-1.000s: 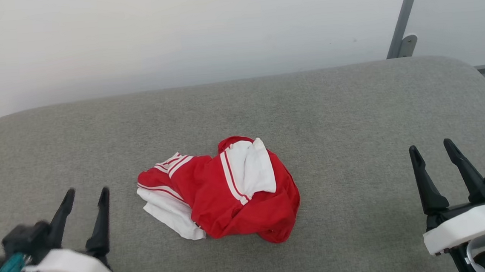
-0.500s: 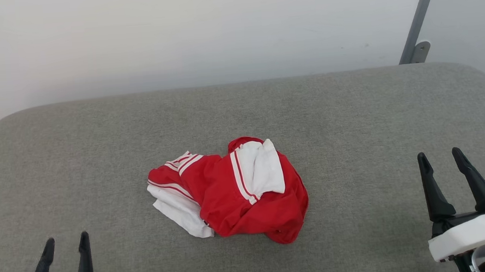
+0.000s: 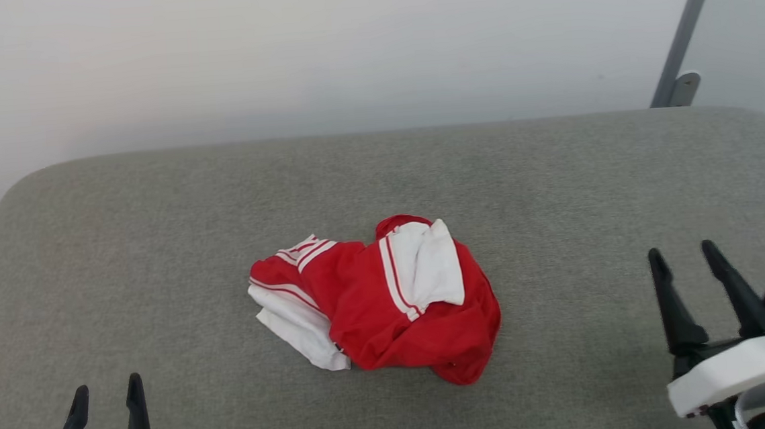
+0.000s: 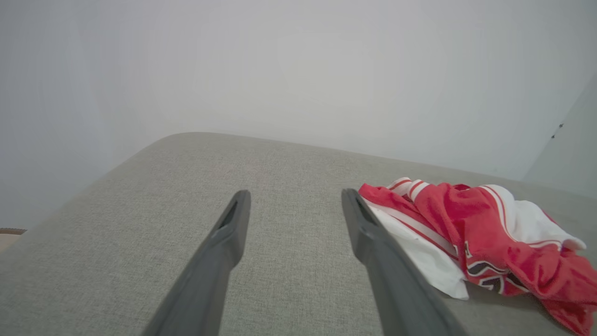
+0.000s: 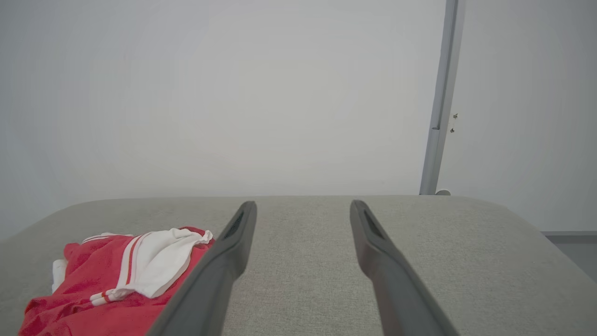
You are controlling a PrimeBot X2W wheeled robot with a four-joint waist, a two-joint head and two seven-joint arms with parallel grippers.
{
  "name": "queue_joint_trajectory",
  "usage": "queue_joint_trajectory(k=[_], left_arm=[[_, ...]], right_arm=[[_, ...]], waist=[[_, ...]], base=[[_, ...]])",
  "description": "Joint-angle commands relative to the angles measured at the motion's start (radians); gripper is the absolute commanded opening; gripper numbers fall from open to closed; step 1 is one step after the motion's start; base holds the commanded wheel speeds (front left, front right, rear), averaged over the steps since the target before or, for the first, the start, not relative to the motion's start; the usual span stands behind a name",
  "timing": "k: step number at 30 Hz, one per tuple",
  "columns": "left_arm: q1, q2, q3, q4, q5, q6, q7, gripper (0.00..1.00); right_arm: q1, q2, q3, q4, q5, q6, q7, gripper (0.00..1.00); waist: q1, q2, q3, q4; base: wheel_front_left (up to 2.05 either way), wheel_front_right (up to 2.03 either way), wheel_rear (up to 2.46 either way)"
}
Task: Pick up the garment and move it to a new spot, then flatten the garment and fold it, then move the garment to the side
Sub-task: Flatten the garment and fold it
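The left gripper (image 3: 108, 385) and right gripper (image 3: 681, 249) have long, tapered black fingers (image 3: 673, 305); the right's base (image 3: 730, 372) is white.

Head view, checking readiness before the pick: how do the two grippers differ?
The left gripper sits low, cut off at the bottom edge; the right gripper sits higher, white body in view. Left fingers stand near upright; right fingers lean leftward. Both are open, empty and apart from the garment.

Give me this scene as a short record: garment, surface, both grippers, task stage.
garment: red and white jersey, crumpled in a heap near the middle of the surface
surface: grey fabric top with rounded corners
left gripper: open, empty, apart from the garment
right gripper: open, empty, apart from the garment
task stage: garment not yet picked up
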Motion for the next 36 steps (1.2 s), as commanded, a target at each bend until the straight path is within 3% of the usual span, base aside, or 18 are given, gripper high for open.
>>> queue_joint_trajectory(k=[1,11,18,31,32,33,34,35,36], left_arm=[[-0.008,-0.009,0.006,-0.005,0.014,-0.008,-0.005,1.00],[-0.062,-0.043,-0.024,-0.015,0.039,-0.034,-0.005,1.00],[-0.127,-0.074,-0.087,-0.003,0.051,-0.042,-0.004,1.00],[-0.211,-0.114,-0.151,0.040,0.031,-0.046,-0.004,1.00],[-0.216,-0.118,-0.153,0.042,0.024,-0.046,-0.004,1.00],[-0.221,-0.119,-0.155,0.044,0.019,-0.047,-0.005,1.00],[-0.225,-0.118,-0.158,0.046,0.015,-0.047,-0.005,1.00],[-0.229,-0.117,-0.161,0.049,0.014,-0.047,-0.005,1.00],[-0.229,-0.117,-0.161,0.049,0.014,-0.047,-0.005,1.00]], right_arm=[[-0.007,-0.009,0.015,0.004,0.009,0.000,0.013,1.00],[-0.142,-0.121,0.221,0.045,0.073,0.000,0.149,1.00],[-0.302,-0.228,0.396,0.153,0.166,0.000,0.342,1.00],[-0.520,-0.312,0.591,0.330,0.278,0.000,0.573,1.00],[-0.533,-0.303,0.596,0.348,0.288,0.000,0.582,0.80],[-0.546,-0.297,0.600,0.367,0.294,0.000,0.591,0.49],[-0.560,-0.295,0.608,0.383,0.295,0.000,0.601,0.35],[-0.571,-0.290,0.617,0.393,0.303,0.000,0.604,0.04],[-0.571,-0.290,0.617,0.393,0.303,0.000,0.604,0.04]], waist=[[0.0000,-0.0001,0.004,0.012],[0.0000,-0.0001,0.051,0.119],[0.0000,-0.0001,0.118,0.220],[0.0000,-0.0001,0.212,0.318],[0.0000,-0.0001,0.216,0.320],[0.0000,-0.0001,0.219,0.321],[0.0000,-0.0001,0.222,0.323],[0.0000,-0.0001,0.224,0.323],[0.0000,-0.0001,0.224,0.323]], base=[[0.00,0.00,0.00],[0.00,0.00,0.00],[0.00,0.00,0.00],[0.00,0.00,0.00],[0.00,0.00,0.00],[0.00,0.00,0.00],[0.00,0.00,0.00],[0.00,0.00,0.00],[0.00,0.00,0.00]])
